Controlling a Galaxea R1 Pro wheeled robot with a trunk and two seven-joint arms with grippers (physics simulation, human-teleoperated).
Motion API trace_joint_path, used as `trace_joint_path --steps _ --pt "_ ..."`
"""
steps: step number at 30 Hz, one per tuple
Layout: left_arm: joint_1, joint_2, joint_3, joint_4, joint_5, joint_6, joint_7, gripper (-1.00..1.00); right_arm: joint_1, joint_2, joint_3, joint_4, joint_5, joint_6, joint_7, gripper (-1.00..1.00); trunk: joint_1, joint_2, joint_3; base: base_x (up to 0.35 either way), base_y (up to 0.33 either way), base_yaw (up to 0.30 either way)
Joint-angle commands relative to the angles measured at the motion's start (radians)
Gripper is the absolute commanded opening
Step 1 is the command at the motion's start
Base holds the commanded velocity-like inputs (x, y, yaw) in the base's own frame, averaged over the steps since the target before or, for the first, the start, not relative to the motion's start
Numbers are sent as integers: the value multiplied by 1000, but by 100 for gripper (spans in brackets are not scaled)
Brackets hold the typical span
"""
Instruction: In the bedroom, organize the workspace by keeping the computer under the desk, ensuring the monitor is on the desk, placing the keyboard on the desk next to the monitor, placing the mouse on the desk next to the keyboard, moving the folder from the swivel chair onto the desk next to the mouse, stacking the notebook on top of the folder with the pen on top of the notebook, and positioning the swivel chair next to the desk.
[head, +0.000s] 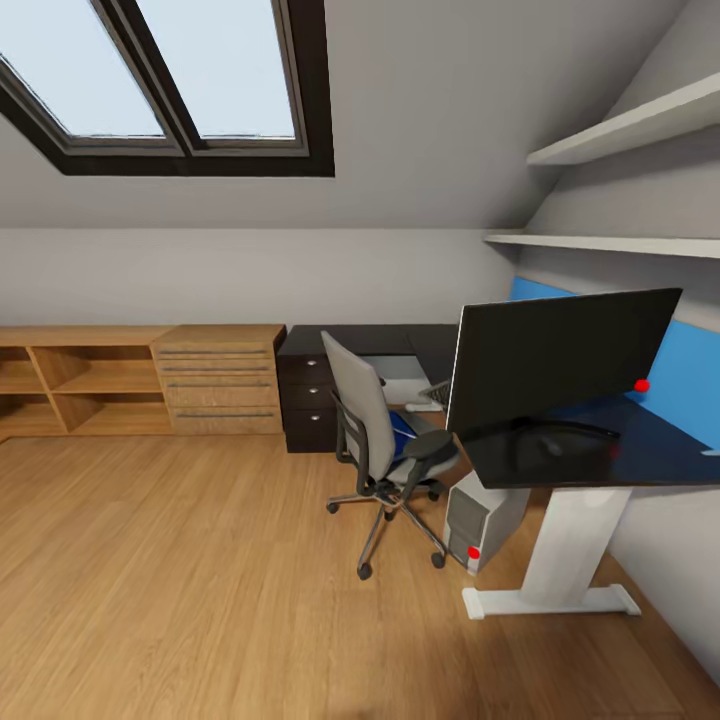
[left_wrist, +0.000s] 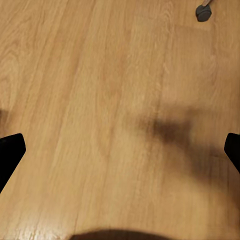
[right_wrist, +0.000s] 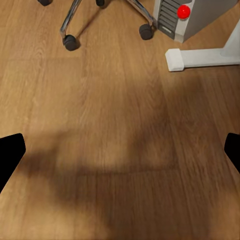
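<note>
Left gripper (left_wrist: 120, 150): fingers spread wide, dark fingertips at opposite edges of the left wrist view, nothing between them; bare wood floor (left_wrist: 100, 100) beneath, with one chair castor (left_wrist: 203, 12) near the frame's edge.

Right gripper (right_wrist: 120, 150): fingers likewise spread apart and empty, over shadowed floor. Beyond it stand the chrome base of the swivel chair (right_wrist: 75, 20), the white foot bar of the desk (right_wrist: 200, 57) and the lower front of the computer (right_wrist: 192, 17) with its red light.

Taking the desk (head: 640, 450) as landmark, from the head view: the monitor (head: 560, 355) stands on the desktop at its near end, black front toward the camera, red dot at one corner. The computer (head: 480, 525) sits on the floor under the desk, beside the white pedestal leg. The swivel chair (head: 385, 450) stands just beside the desk, its back turned to the camera. The blue folder (head: 402, 430) lies on the chair seat. An item that may be the keyboard (head: 436, 393) shows past the monitor's edge; identification uncertain. Beyond the desk's far end: a dark drawer unit (head: 305, 400), then low oak shelving (head: 140, 380) along the wall. A skylight (head: 170, 80) is set in the sloped ceiling.
</note>
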Motion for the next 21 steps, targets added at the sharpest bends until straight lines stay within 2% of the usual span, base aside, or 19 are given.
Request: trace_joint_path --steps 1,21 --pt "0 0 2 -1 3 -1 -1 100 -1 0 0 1 3 -2 -5 100 4 -8 -4 0 0 0" --pt "0 -2 2 -1 3 1 -1 100 -1 0 0 4 5 -3 -5 100 81 -148 -67 0 0 0"
